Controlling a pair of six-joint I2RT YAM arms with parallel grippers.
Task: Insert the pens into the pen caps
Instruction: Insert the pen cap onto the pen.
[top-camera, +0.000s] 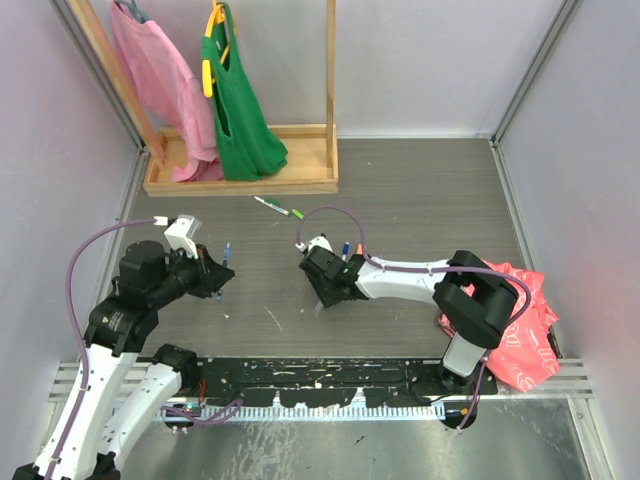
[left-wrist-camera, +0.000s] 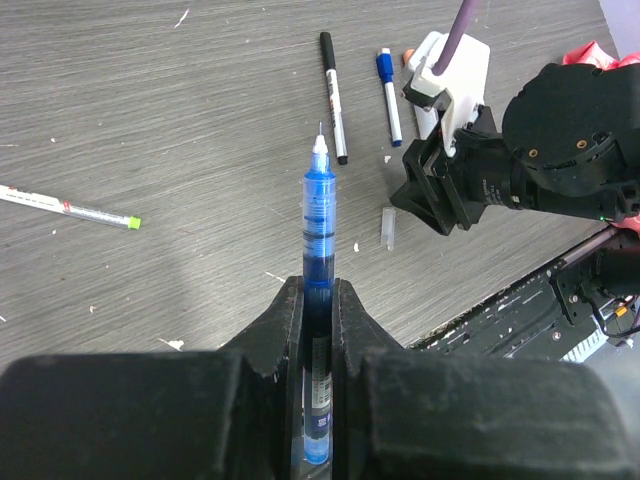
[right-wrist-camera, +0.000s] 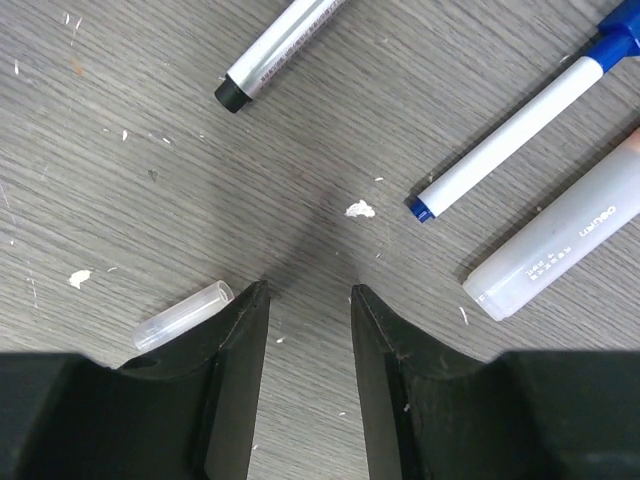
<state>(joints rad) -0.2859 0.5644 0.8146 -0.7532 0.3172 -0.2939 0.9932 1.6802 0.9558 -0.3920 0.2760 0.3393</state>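
- Clamped between the closed fingers of the left gripper (left-wrist-camera: 318, 290), a blue pen (left-wrist-camera: 319, 215) points away from the wrist camera. Its fine tip is bare and held above the table (left-wrist-camera: 150, 100).
- Jaws of the right gripper (right-wrist-camera: 308, 295) stand partly apart with nothing between them. The tips are down close to the wood-grain surface (whether they touch it cannot be told).
- A clear cap (right-wrist-camera: 183, 315) lies flat just beside the finger at the left of the right wrist view, apart from the blue pen.
- Past that gripper lie a black pen (right-wrist-camera: 285, 45), a blue-and-white pen (right-wrist-camera: 520, 135) and a grey marker (right-wrist-camera: 560, 240), near one another but not touching.
- A green-ended pen (top-camera: 278, 208) lies farther back on the table, well apart from both arms.
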